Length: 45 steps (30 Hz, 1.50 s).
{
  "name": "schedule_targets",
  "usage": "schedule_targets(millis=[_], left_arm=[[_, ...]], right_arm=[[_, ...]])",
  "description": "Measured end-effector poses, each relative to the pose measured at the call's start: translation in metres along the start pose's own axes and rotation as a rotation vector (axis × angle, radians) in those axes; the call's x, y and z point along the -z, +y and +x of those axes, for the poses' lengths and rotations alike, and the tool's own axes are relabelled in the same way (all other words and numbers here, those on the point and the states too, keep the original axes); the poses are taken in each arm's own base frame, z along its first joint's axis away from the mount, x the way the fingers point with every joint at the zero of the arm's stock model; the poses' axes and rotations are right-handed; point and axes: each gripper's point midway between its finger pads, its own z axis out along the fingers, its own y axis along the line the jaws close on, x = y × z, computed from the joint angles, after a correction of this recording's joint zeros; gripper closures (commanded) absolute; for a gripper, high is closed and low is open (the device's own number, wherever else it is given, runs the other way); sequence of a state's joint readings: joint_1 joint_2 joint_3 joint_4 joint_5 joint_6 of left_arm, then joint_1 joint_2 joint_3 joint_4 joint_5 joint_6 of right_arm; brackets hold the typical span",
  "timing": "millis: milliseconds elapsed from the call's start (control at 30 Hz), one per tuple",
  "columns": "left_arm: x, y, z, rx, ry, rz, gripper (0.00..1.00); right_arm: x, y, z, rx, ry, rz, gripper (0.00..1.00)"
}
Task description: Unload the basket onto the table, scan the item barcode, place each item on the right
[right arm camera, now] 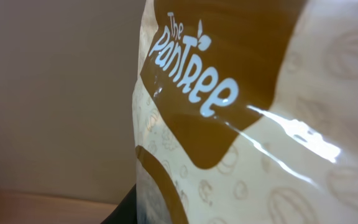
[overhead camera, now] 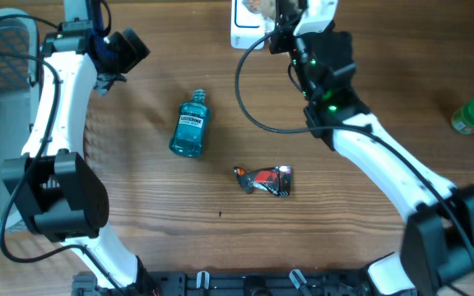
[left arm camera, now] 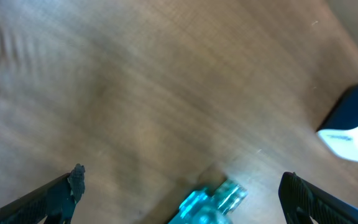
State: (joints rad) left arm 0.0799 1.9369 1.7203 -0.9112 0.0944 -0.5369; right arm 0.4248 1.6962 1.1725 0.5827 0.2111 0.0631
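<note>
Now your right pincer [overhead camera: 280,26] is gripping the PanTree pouch [right arm camera: 260,124], while your left pincer [left arm camera: 182,179] is hanging wide open near the mouthwash bottle [overhead camera: 190,125].

Left jaws wide; right jaws clamped.

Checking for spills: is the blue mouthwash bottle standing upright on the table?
No, the mouthwash bottle lies flat on its side on the wooden table.
</note>
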Motion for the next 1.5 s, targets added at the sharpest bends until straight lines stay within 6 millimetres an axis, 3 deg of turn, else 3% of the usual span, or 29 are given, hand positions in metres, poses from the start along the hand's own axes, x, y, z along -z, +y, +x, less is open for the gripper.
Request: schedule_targets(millis=[133,367,433,700,867,1100,1200,1500], left_arm=[[0.0,0.008,0.004,0.011,0.023,-0.021,0.0],[0.001,0.01,0.008,0.013,0.038,-0.031,0.0],[0.001,0.01,0.008,0.013,0.039,-0.032,0.0],[0.001,0.01,0.008,0.013,0.039,-0.032,0.0],[0.001,0.011,0.008,0.013,0.039,-0.032,0.0],[0.001,0.01,0.008,0.013,0.039,-0.032,0.0],[0.001,0.01,0.008,0.013,0.039,-0.032,0.0],[0.001,0.01,0.008,0.013,0.039,-0.032,0.0]], right_arm=[[-0.02,-0.006,0.016,0.23,-0.018,0.054,0.95],[-0.044,0.008,-0.011,0.613,-0.161,0.06,0.95],[-0.049,0.015,-0.006,0.697,-0.188,0.051,0.95],[-0.076,0.062,0.053,1.003,-0.18,-0.037,0.95],[-0.099,0.083,0.067,1.131,-0.21,-0.069,0.95],[-0.106,0.1,0.094,1.381,-0.221,-0.165,0.95],[-0.106,0.105,0.106,1.436,-0.234,-0.199,0.95],[-0.102,0.122,0.107,1.359,-0.346,-0.233,0.95]])
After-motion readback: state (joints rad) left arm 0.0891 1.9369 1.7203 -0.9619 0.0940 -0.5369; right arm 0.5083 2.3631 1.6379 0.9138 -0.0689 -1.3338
